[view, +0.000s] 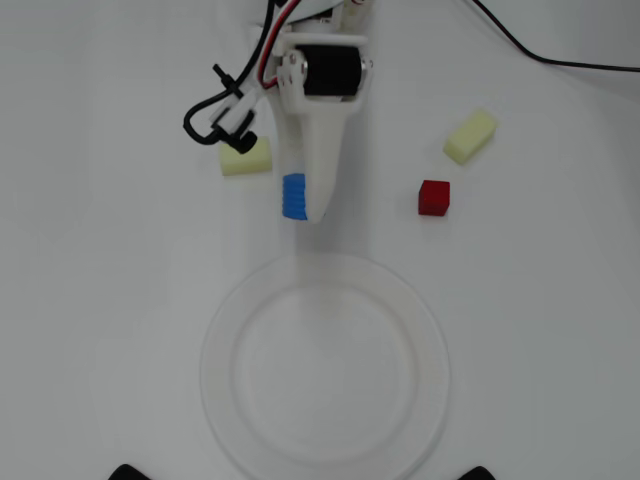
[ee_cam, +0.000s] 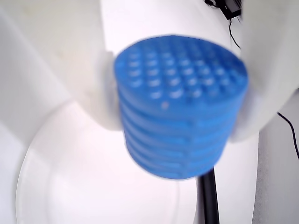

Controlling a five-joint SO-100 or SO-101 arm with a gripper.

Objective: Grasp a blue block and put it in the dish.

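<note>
- Blue plastic fills the wrist view: the blue block (ee_cam: 181, 105), ribbed down its side and dimpled on top, sits pinched between the white fingers (ee_cam: 86, 70) of the gripper (ee_cam: 175, 112), which press on it from left and right.
- From overhead, the gripper (view: 300, 200) points toward the near edge of the worktop, and only a strip of the blue block (view: 294, 196) peeks out along its left side; the rest is covered by the white finger.
- The block looks lifted off the surface, though how high I cannot tell.
- The dish (view: 325, 455) lies just past the fingertips toward the near edge, its rim clear of the gripper; in the wrist view the dish (ee_cam: 70, 186) spreads below the block, partly cut off by the frame.
- One pale yellow block (view: 247, 160) lies close beside the arm on the left, half under black cables (view: 215, 115).
- The red cube (view: 433, 197) and another yellow block (view: 470, 136) sit well apart on the right.
- The white table (view: 560, 330) is open on both sides of the dish.
</note>
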